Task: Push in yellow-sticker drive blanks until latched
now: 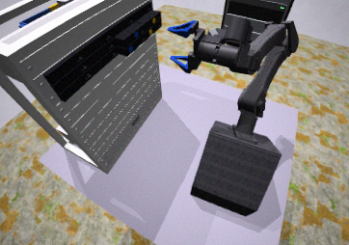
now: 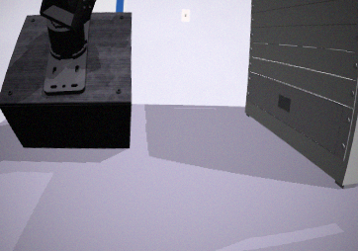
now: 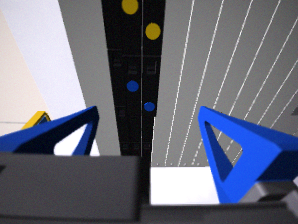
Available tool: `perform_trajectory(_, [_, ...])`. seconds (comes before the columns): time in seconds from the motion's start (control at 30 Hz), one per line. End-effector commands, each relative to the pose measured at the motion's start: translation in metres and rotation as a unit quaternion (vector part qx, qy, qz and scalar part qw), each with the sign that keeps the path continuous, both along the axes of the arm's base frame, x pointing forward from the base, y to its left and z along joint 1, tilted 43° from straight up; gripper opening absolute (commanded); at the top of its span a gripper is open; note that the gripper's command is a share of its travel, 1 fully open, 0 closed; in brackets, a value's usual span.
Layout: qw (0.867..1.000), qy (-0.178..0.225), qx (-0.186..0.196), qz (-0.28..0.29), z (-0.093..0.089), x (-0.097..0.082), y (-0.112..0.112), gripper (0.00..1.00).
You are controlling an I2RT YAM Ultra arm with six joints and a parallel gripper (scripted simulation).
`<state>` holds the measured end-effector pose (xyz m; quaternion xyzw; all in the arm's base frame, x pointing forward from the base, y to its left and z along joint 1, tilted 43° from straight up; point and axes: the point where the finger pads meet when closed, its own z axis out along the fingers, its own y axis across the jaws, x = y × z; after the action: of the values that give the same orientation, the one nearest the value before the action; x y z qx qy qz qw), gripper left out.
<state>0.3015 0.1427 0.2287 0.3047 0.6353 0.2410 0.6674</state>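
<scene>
hand [image 1: 184, 43] wide, facing protruding drive blanks [image 1: 140, 31]

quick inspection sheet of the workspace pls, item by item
surface: pale lilac mat on a mottled tan floor
job's things: grey metal rack standing upright; protruding black drive blanks, two with yellow stickers, two with blue stickers
clutter: nothing seen
claw: blue-fingered claw open, empty, apart from the rack, facing the blanks
cables: nothing seen
surroundings: black box pedestal under the arm; dark server cabinet behind
</scene>
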Motion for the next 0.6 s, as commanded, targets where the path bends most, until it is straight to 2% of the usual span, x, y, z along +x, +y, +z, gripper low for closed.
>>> perform_trajectory(0.0, [1.000,-0.020,0.017,0.015,0.007,0.009,0.021,1.00])
perform_trajectory(0.27, [1.000,-0.020,0.017,0.013,-0.009,0.024,0.039,1.00])
perform_trajectory(0.57, [1.000,-0.020,0.018,0.012,-0.011,0.026,0.041,1.00])
